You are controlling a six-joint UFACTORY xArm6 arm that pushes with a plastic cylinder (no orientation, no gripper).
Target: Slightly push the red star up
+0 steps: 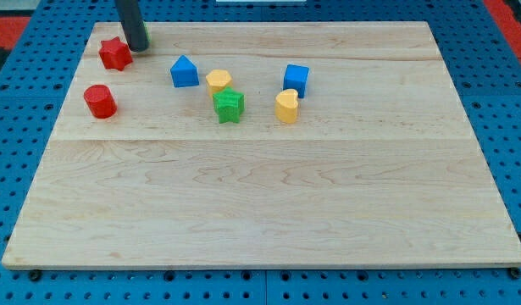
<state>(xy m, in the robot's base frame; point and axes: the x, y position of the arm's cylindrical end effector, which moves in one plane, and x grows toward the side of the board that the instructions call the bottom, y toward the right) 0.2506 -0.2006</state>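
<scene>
The red star (115, 53) lies near the top left corner of the wooden board (268, 203). My tip (137, 47) stands just to the right of the star, close to it or touching it; I cannot tell which. A bit of green shows behind the rod at its right side. A red cylinder (99, 101) stands below the star.
A blue block with a pointed top (184, 71), a yellow block (218, 81), a green star (229, 105), a yellow heart (286, 107) and a blue cube (296, 80) sit in the upper middle of the board. Blue pegboard surrounds the board.
</scene>
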